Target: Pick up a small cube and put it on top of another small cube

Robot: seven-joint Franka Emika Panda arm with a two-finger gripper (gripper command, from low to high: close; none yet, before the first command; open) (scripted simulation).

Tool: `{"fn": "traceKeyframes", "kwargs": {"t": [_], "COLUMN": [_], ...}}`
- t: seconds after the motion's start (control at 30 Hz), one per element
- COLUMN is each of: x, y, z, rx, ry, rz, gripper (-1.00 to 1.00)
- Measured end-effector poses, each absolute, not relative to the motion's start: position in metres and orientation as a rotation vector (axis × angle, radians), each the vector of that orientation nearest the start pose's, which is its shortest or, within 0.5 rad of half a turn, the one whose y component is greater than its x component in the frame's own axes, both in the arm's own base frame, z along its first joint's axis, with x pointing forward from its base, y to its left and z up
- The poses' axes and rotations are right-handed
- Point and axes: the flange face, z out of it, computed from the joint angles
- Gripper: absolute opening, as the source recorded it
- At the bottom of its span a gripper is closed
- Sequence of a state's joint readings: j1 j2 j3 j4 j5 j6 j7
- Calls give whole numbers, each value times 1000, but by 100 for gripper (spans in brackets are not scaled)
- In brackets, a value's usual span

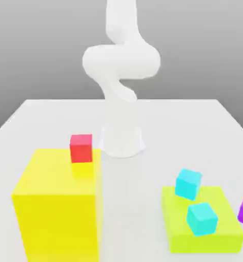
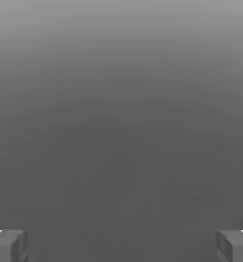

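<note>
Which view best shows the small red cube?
The exterior view: the small red cube appears whole atop the large yellow block. The hand view has only plain grey between the open hand's fingers.

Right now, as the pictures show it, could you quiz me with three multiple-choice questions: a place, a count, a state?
1. Where is the red cube?
A) on the green slab
B) on the yellow block
C) on the purple cube

2. How many light-blue cubes are there?
A) two
B) four
C) five

3. How is the gripper?
A) shut tight
B) holding a cube
C) open and empty

1 B: it sits on the yellow block's top.
2 A: one and another, both on the green slab.
3 C: its fingers stand wide apart, nothing between.
</note>
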State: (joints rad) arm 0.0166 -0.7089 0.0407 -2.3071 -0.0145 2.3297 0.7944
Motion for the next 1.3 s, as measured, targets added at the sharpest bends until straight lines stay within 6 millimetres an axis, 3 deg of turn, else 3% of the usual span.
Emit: {"fn": "traceKeyframes", "kwargs": {"t": [0.1, 0.23, 0.47, 0.67, 0.8, 0.9, 1.07, 1.1, 1.3], "x": [414, 446, 465, 438, 410, 377, 365, 364, 364], "y": [63, 111, 198, 278, 311, 337, 346, 346, 346], "z": [632, 567, 444, 335, 265, 216, 146, 138, 133], "rx": [-2656, -2797, -2994, -3098, -3131, -3135, -3131, -3132, -3132], "ry": [881, 743, 451, 128, -43, -187, -236, -238, -239], "rz": [-892, -780, -556, -335, -174, -47, -2, -1, -1], "gripper": [0, 0, 0, 0, 0, 0, 0, -100, -100]}}
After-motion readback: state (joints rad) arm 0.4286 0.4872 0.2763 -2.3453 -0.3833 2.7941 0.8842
